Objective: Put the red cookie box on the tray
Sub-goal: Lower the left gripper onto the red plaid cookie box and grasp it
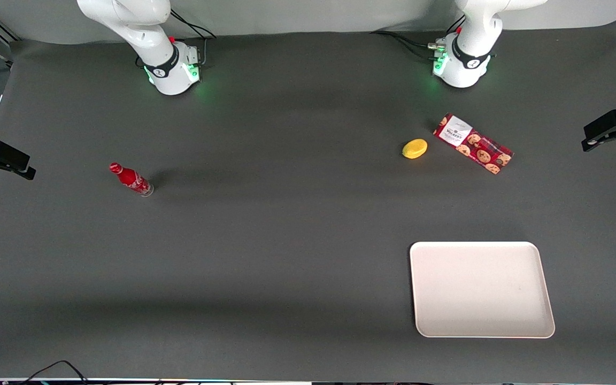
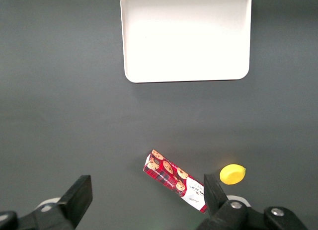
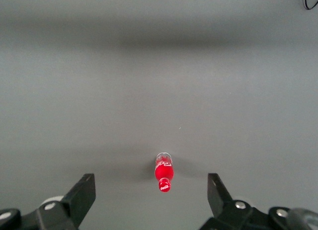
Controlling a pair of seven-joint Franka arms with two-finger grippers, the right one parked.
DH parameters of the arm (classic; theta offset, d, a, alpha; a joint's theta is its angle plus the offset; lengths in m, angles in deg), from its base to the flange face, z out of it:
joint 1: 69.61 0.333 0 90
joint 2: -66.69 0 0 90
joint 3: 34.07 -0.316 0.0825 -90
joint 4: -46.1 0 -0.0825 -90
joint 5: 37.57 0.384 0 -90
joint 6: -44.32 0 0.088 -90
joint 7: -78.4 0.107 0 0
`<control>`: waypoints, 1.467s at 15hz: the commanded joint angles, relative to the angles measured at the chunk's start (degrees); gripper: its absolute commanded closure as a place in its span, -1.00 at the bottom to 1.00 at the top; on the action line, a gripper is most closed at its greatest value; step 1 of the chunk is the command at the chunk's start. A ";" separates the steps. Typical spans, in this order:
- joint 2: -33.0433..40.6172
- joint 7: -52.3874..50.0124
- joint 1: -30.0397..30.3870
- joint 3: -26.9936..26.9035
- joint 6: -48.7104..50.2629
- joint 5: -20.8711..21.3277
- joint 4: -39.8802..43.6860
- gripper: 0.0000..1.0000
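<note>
Left wrist view shows the gripper (image 2: pixel 146 200) high above the table with its 2 fingers (image 2: pixel 79 192) spread wide and nothing between them. Looking down past them, the red cookie box (image 2: pixel 174 180) lies flat on the dark table (image 2: pixel 59 115), skewed at an angle to the line of the fingers, its white label panel at the end nearest 1 fingertip. A small yellow lemon-like object (image 2: pixel 232 174) sits just beside that labelled end, apart from the box.

In the front view the gripper itself is partly in sight at the right edge; the arm's base shows too. The red cookie box (image 1: pixel 473 144) lies close in front of the working arm's base, with the yellow object (image 1: pixel 414 148) near its labelled end. The tray (image 1: pixel 481 289) is bare, well apart from the box and nearer the front camera. A red soda bottle (image 1: pixel 131 179) stands toward the parked arm's end of the table and plays no part here.

The task looks to be at its very start: the reach toward the box is not yet made. The next move likely calls for descending over the box, turning the wrist so the fingers straddle its narrow width, and keeping clear of the yellow object.
</note>
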 commanded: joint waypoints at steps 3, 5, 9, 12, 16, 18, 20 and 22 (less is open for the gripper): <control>-0.96 -1.88 -0.46 0.07 0.12 -0.47 -0.26 -1.00; -1.49 -8.53 -0.03 -0.02 2.48 -3.97 -1.83 -1.00; 2.36 -27.61 -2.04 -0.11 1.63 -4.87 -13.75 -1.00; 8.25 -32.99 -2.13 -0.11 -5.05 -4.87 -28.08 -1.00; 12.82 -34.32 -2.04 -0.72 -14.77 -5.05 -45.64 -1.00; 14.33 -34.32 -1.87 -1.42 -21.82 -5.13 -53.84 -1.00; 14.16 -34.41 -1.69 -2.48 -26.74 -5.31 -59.29 -1.00; 13.90 -34.50 -1.52 -2.66 -34.38 -5.83 -65.27 -1.00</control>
